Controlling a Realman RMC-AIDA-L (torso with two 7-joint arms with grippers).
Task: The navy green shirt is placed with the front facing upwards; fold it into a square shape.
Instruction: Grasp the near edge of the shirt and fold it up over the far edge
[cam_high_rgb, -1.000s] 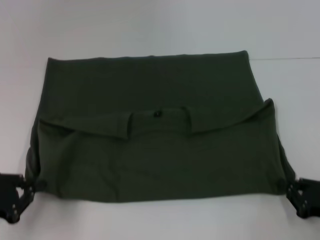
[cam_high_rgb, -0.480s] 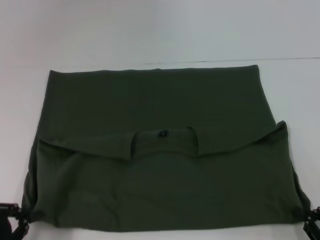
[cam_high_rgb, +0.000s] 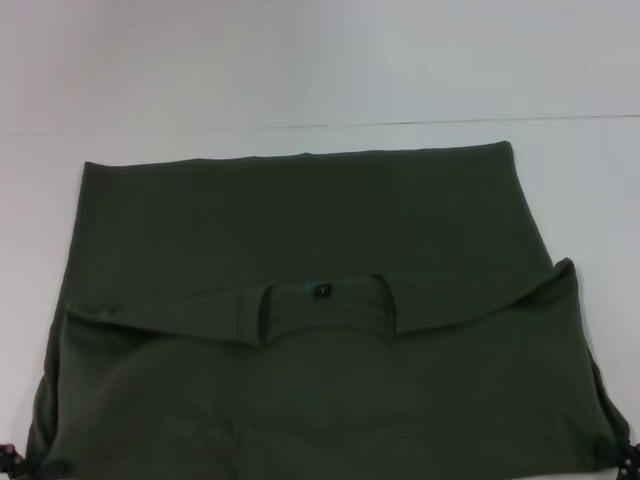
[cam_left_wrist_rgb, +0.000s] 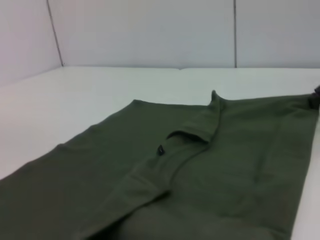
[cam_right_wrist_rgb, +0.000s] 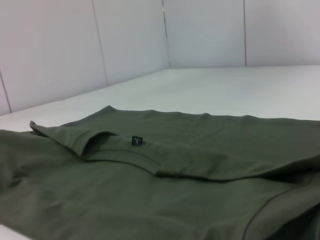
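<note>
The navy green shirt (cam_high_rgb: 300, 220) lies flat on the white table, plain green side up. One half is folded over toward me, so the collar and its small dark neck label (cam_high_rgb: 321, 291) sit mid-cloth. The label also shows in both wrist views (cam_left_wrist_rgb: 161, 149) (cam_right_wrist_rgb: 137, 141). My left gripper (cam_high_rgb: 8, 460) is at the shirt's near left corner and my right gripper (cam_high_rgb: 630, 462) at its near right corner. Only slivers of them show at the picture's bottom edge. The cloth bunches at both corners where they hold it.
The white table (cam_high_rgb: 320, 80) stretches beyond the shirt's far edge, with a thin seam line (cam_high_rgb: 420, 123) running across it. Pale panelled walls (cam_right_wrist_rgb: 125, 40) stand behind the table in the wrist views.
The shirt has slid toward me across the table. Both grippers drew back with its near corners and have nearly left the bottom of the head view.
</note>
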